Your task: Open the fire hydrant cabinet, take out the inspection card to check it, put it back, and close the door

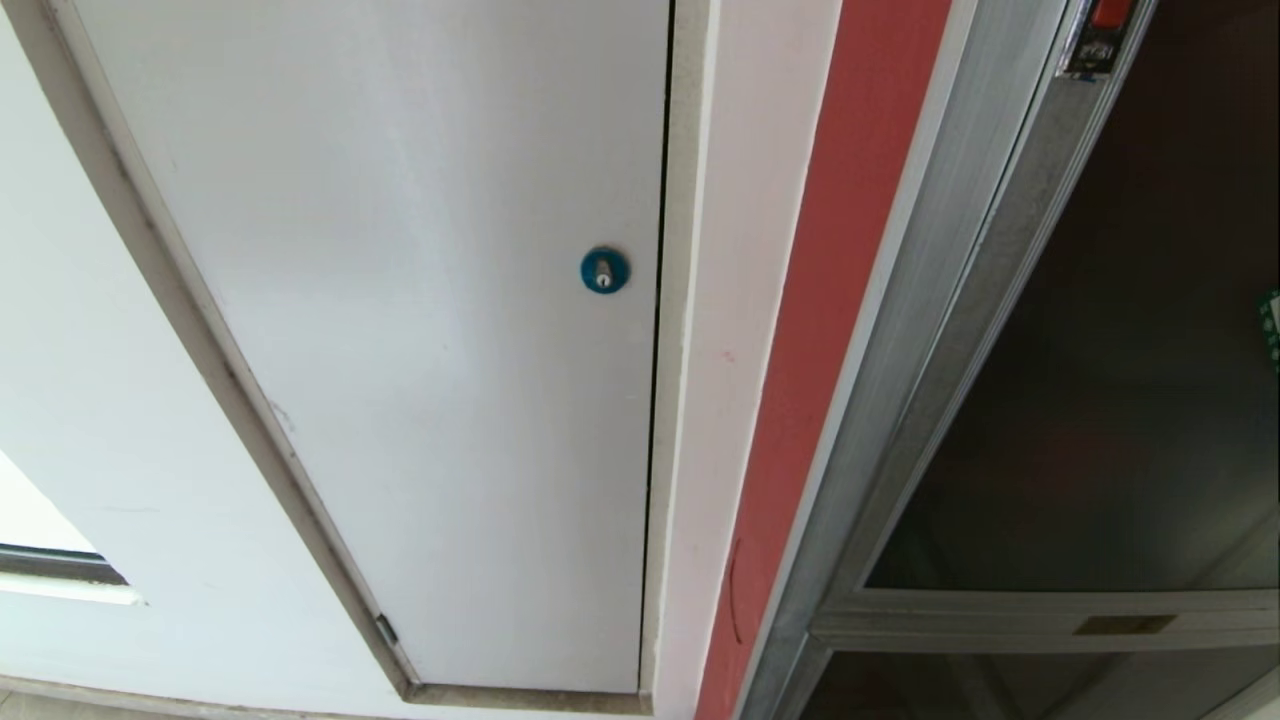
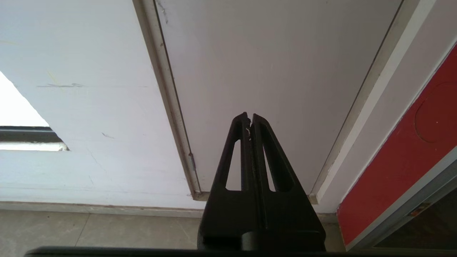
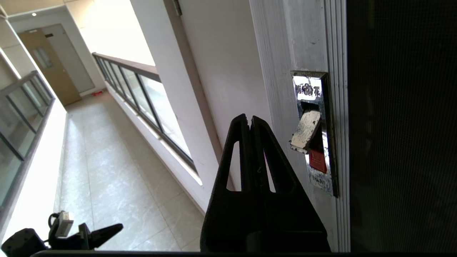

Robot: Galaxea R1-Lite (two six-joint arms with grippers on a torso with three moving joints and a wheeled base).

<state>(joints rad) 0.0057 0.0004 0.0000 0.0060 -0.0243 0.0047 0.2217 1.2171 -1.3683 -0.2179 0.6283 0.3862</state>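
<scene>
We count one fire hydrant cabinet (image 1: 830, 330), red with silver framing, its one door (image 1: 1120, 380) of dark glass closed, at the right of the head view. One latch (image 3: 314, 142) sits beside the right claw (image 3: 250, 119), fingers together, empty. The left claw (image 2: 250, 117), likewise pressed together, faces one white panel (image 1: 400, 330) with one blue lock (image 1: 604, 270). Tiled corridor floor (image 3: 103, 171).
</scene>
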